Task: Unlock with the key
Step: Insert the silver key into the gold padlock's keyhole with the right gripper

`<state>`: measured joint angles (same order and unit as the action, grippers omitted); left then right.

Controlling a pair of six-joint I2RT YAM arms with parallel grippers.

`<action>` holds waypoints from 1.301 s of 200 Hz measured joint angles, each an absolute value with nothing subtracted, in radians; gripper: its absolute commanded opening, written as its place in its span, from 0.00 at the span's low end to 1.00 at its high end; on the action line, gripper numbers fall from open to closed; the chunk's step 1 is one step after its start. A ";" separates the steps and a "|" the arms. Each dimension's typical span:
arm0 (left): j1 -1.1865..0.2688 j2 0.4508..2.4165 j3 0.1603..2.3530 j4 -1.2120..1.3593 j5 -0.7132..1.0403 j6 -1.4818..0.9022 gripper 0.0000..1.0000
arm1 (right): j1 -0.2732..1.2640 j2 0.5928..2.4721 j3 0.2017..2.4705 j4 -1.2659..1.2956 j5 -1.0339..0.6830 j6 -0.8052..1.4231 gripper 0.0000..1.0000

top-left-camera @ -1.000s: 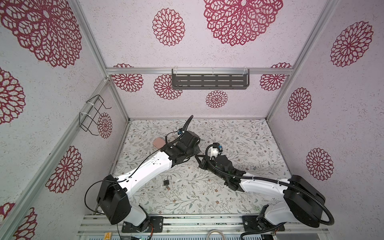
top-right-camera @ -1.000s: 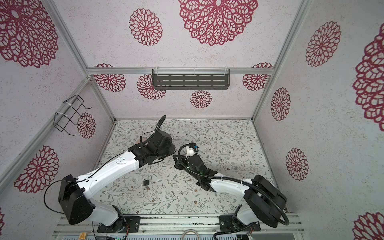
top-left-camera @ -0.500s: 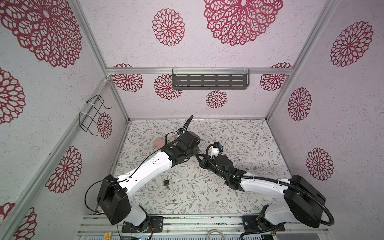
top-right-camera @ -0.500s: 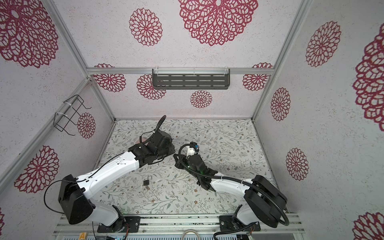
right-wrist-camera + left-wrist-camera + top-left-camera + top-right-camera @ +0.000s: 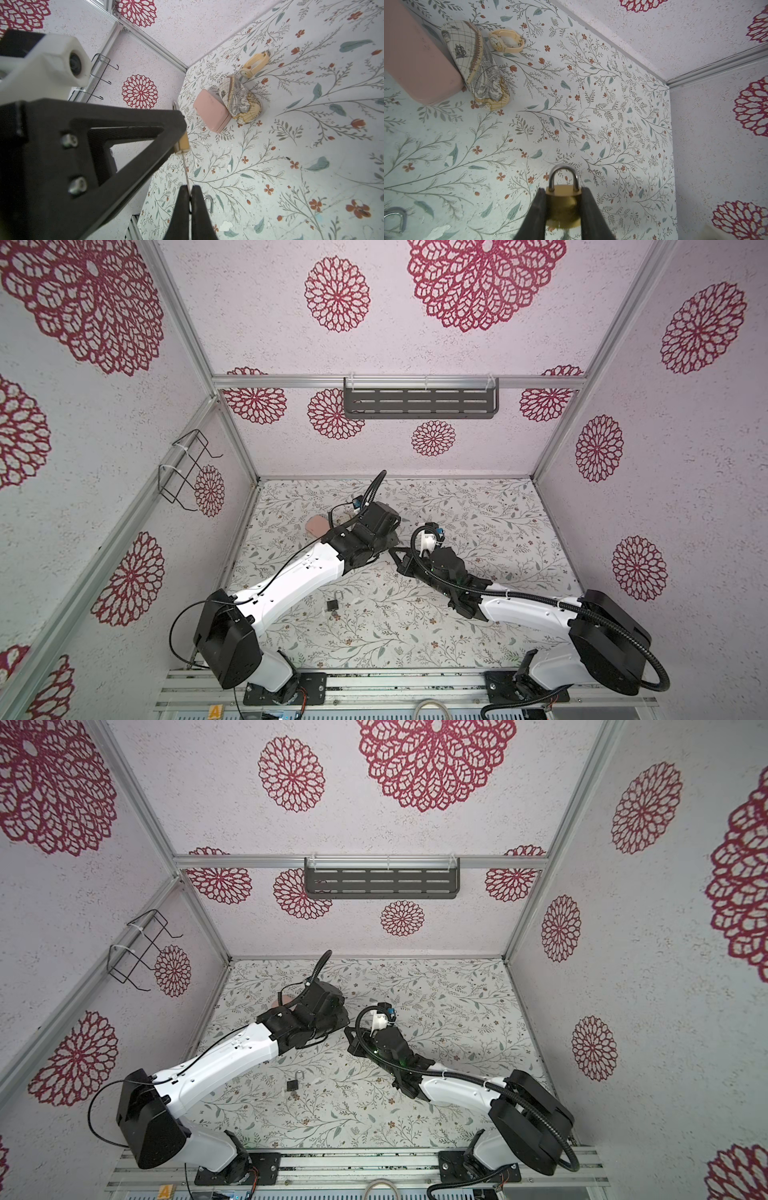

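Padlock [image 5: 562, 207], brass, small, shackle seated on both legs: clamped by the flanks of its body in the left tool [image 5: 563, 192], set narrow around it, and carried clear of the desk [image 5: 591, 104] near the middle, shackle pointing away from the wrist. Key [image 5: 185, 169], thin, seen edge-on: pinched at its near end in the right tool [image 5: 190, 193], closed tight, blade running up to the underside of the brass body and apparently entered; depth not discernible. Handling, as judged: lock dense and rigid for its size, smooth-sided, apt to swivel between the pads under a turn; best gripped by the body, shackle and keyway left free. Key light and stiff, liable to slip or twist if held by an edge; best taken flat across the bow. Also listed: black padlock [image 5: 331, 605] lying on the desk toward the front, untouched; case [image 5: 415, 62], pouch [image 5: 477, 68] and watch [image 5: 504, 40] grouped toward the back left, well apart from the work
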<state>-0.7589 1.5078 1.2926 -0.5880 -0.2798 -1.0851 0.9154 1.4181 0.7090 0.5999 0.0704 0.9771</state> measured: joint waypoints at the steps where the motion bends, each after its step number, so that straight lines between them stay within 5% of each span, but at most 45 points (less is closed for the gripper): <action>1: -0.759 1.508 1.293 -0.588 -0.279 -1.085 0.00 | 0.915 1.418 0.709 0.600 0.070 0.977 0.00; 260: -0.766 1.504 1.293 -0.587 -0.223 -1.098 0.00 | 0.877 1.440 0.740 0.600 0.022 0.990 0.00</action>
